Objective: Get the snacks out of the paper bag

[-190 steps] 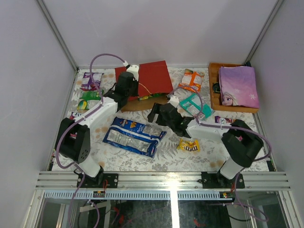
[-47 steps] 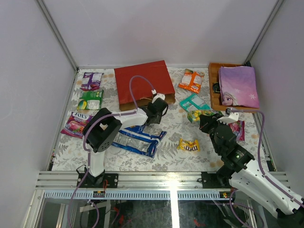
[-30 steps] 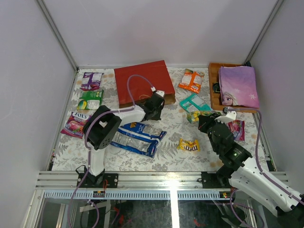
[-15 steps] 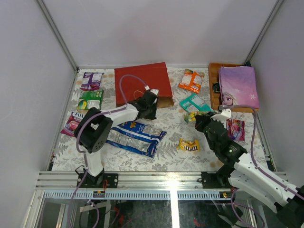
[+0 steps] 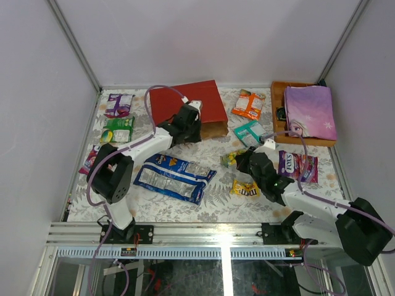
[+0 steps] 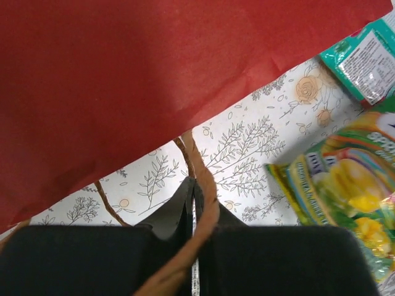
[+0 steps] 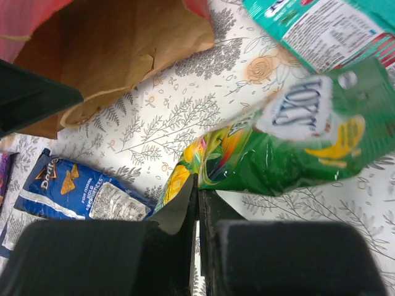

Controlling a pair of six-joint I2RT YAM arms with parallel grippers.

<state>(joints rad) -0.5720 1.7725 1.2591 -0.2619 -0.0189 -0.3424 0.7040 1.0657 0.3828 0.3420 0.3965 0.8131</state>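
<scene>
- Pinching one end of the yellow-green packet (image 7: 278, 154) with the right fingers (image 7: 179, 206), pressed together on its edge.
- Held just above the table (image 5: 222, 200), between the mouth of the paper bag (image 5: 185, 105) and the teal packet (image 7: 321, 24); long axis running out from the fingertips toward the right of the wrist view.
- On the left: pinching the tan cord handle (image 6: 200, 185) of the paper bag with the left fingers (image 6: 176, 213), pressed together around the cord.
- Lying flat at the far middle of the table, mouth turned toward the right arm; nothing to be seen in the part of the brown inside that shows.
- Likely next: lowering the held packet onto bare table straight below and letting go; nearer to the right arm by far.
- Readable: "Doritos" on the long blue bag (image 7: 74, 191), roughly "FOX'S" on the held packet; all else too small.
</scene>
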